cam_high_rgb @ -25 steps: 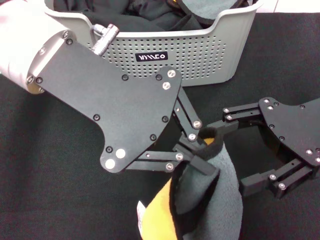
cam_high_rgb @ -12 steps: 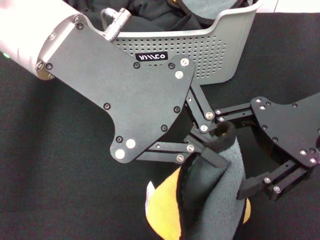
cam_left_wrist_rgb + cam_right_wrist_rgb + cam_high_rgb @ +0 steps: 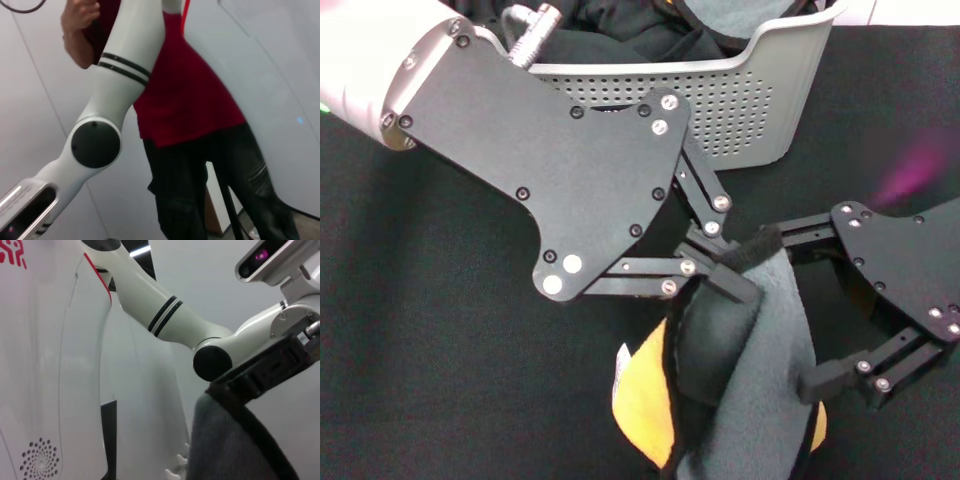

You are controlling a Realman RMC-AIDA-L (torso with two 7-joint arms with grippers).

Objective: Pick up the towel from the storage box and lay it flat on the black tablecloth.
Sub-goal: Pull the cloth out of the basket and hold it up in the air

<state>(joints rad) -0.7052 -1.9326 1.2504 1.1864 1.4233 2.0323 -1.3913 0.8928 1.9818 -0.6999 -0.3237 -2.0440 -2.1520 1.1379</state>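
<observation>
The grey fleece towel (image 3: 755, 370), black-trimmed with a yellow-orange reverse face (image 3: 645, 400), hangs bunched over the black tablecloth (image 3: 440, 350), in front of the light grey storage box (image 3: 760, 90). My left gripper (image 3: 725, 278) is shut on the towel's top edge and holds it up. My right gripper (image 3: 802, 308) is open just right of it, with its fingers (image 3: 832, 378) above and below the towel's right edge. The towel's grey face and trim also show in the right wrist view (image 3: 225, 440), under the left gripper's fingers (image 3: 260, 375).
The storage box at the back holds plain black cloths (image 3: 620, 30) and another grey piece (image 3: 730, 15). Its label is hidden behind my left gripper's black plate (image 3: 560, 160). The left wrist view shows a person in a red shirt (image 3: 185, 95) behind a white arm.
My left gripper has carried the towel to the right and slightly up. My right gripper has barely moved, and its open fingers now bracket the towel's right edge.
</observation>
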